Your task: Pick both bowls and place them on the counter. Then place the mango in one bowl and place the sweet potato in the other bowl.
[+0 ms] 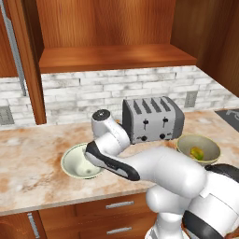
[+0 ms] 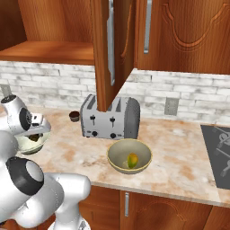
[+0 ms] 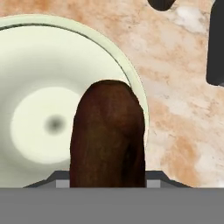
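Low in the centre of the hand view, a dark brown, oblong sweet potato (image 3: 108,135) rises from between the gripper's fingertips, so the gripper (image 3: 107,181) is closed on it and holds it over the right-hand rim of a pale cream, round ceramic bowl (image 3: 39,78). That bowl's inside, with a small dark spot at its middle, takes up the left half of the frame. In the left base view the same cream bowl (image 1: 74,161) sits at centre left on the counter, partly behind the white arm's wrist; in the right base view it shows at the left edge (image 2: 38,140), beside the arm's dark-jointed hand.

A second bowl, olive-yellow and round (image 2: 121,155), stands in the middle of the right base view, in front of the toaster, and a small yellow-green mango (image 2: 132,160) lies in it. In the left base view this olive bowl (image 1: 207,147) is at the right, with the mango (image 1: 196,152) inside.

Both bowls rest on a beige and rust marbled stone counter (image 1: 32,154). A grey four-slot metal toaster (image 1: 151,119) stands behind them against a white brick backsplash (image 1: 84,93). A small dark round cup (image 2: 74,116) sits to the left of the toaster in the right base view. Reddish-brown wooden cabinets (image 2: 179,31) hang above, one door standing open (image 2: 105,49), and wooden drawers with metal handles (image 1: 119,204) run below the counter. A black cooktop (image 2: 218,152) lies at the right edge.
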